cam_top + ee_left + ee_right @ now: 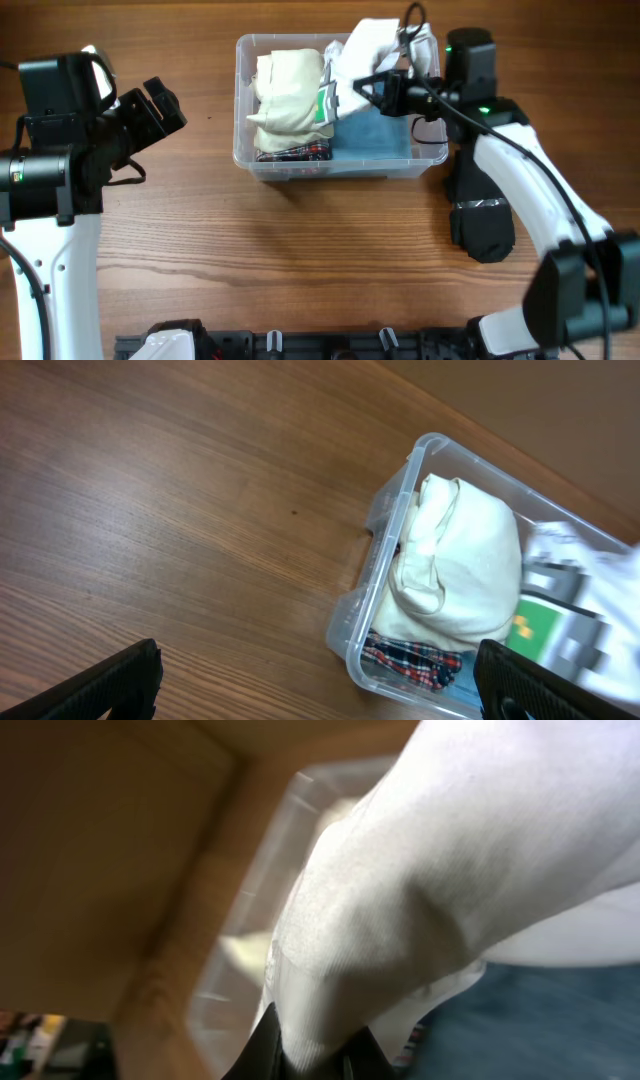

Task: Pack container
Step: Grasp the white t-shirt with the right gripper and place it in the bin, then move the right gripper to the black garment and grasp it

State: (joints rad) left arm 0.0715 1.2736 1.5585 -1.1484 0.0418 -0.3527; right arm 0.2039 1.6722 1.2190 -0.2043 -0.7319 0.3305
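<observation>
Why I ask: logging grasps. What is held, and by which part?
The right gripper pinches the white garment at a bunched fold, over the container. The left gripper is open, holding nothing.

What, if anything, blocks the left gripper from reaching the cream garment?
Probably nothing, so yes. The open left gripper is beside the container, the cream garment lies uncovered at that end, and the right gripper holds a white garment over the other end.
</observation>
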